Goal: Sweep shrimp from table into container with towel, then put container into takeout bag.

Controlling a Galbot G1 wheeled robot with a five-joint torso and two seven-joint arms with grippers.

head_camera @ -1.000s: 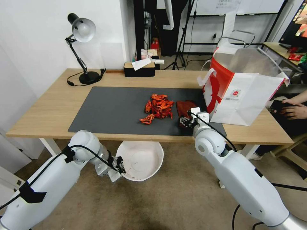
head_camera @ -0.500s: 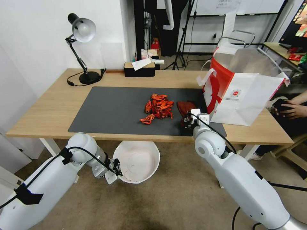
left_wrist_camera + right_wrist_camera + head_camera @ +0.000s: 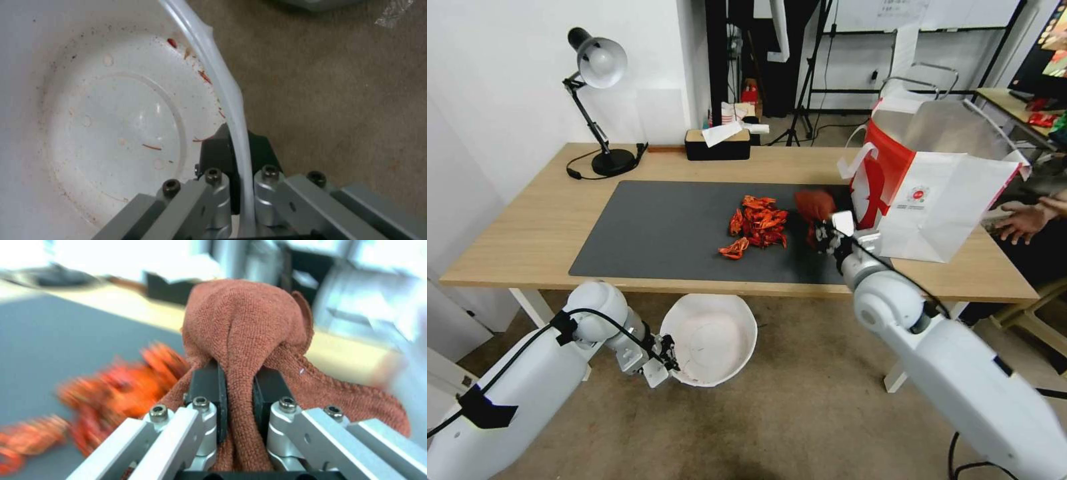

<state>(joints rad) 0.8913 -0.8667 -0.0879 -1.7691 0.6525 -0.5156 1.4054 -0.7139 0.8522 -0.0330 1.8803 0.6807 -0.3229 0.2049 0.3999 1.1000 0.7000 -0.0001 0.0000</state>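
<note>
The red-orange shrimp lie in a pile on the dark mat in the middle of the light-wood table; they also blur past in the right wrist view. My right gripper is shut on the rust-red towel, which hangs lifted just right of the pile. Below the table's front edge my left gripper is shut on the rim of the white container, its inside bare but for red specks. The takeout bag stands open at the table's right.
A dark grey mat covers the table's middle. A desk lamp and a black tissue box stand along the far edge. A person's hand rests beyond the bag at the right.
My right gripper has lifted the towel off the mat and carried it farther from me. The left arm has lowered the container slightly and shifted it left.
</note>
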